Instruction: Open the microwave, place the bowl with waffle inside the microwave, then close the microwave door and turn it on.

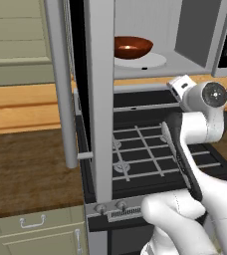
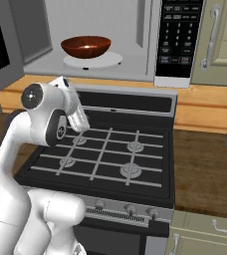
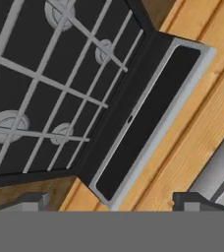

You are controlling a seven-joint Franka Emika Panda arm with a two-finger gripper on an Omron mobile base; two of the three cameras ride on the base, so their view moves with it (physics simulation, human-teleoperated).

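Bowl: on your microwave turntable (12 o'clock).
Door: swung open.
Gripper: jaws wide apart, empty, over stove.

Pincer agape, empty, arm folded low

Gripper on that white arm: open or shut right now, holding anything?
Gripper: open and empty, above the stove.
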